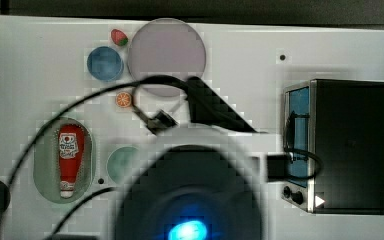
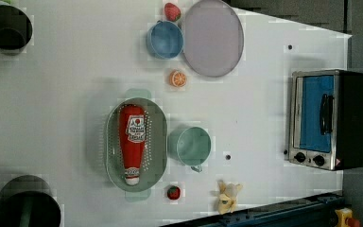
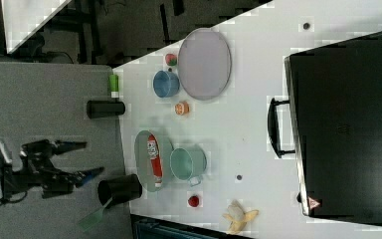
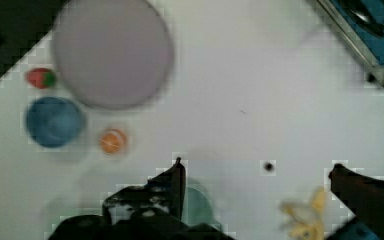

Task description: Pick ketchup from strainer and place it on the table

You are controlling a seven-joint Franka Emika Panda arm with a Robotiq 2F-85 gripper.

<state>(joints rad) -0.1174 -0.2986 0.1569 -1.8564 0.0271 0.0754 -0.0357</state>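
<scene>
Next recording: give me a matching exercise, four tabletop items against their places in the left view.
Items:
1. red ketchup squeeze bottle
2. round teal-green cup
3. orange slice
4. peeled banana

Places:
A. between the blue cup and the pale green oval plastic strainer
B. lying inside the strainer
C. near the table's bottom edge
D. just right of the strainer

Pairs: 1-B, 2-D, 3-A, 4-C
</scene>
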